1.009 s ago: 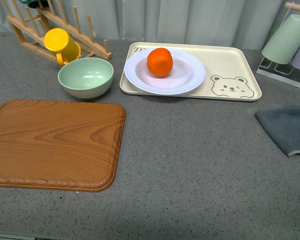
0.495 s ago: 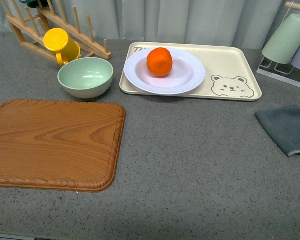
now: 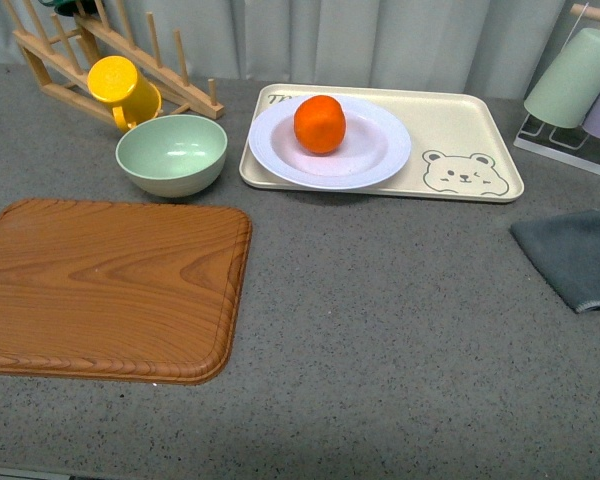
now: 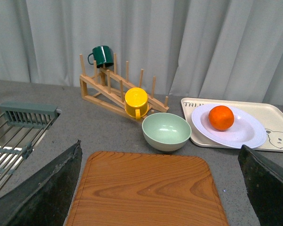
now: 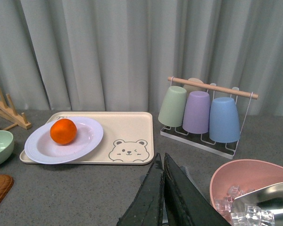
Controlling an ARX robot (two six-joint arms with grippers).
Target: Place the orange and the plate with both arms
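Orange (image 3: 320, 124) sits on the plate (image 3: 376, 155), toward the plate's far-left part; plate lies on the left half of the beige bear tray (image 3: 470, 140) at the back of the grey bench (image 3: 380, 330). Mint bowl (image 3: 172, 154) just left of the tray, yellow mug (image 3: 122, 92) on the wooden rack (image 3: 70, 45) behind it. Wooden board (image 3: 105, 288) front-left, grey cloth (image 3: 575, 256) at the right edge. No arm shows in the front view. Left gripper (image 4: 155, 188) (only the two dark fingers at the picture's edges): jaws spread wide, nothing between them, above the board. Right gripper (image 5: 162, 197): jaws closed together, tips touching, holding nothing, well apart from the plate. Pink bowl (image 5: 226, 181) with ice beside it; three cups (image 5: 198, 113) hang on a stand.
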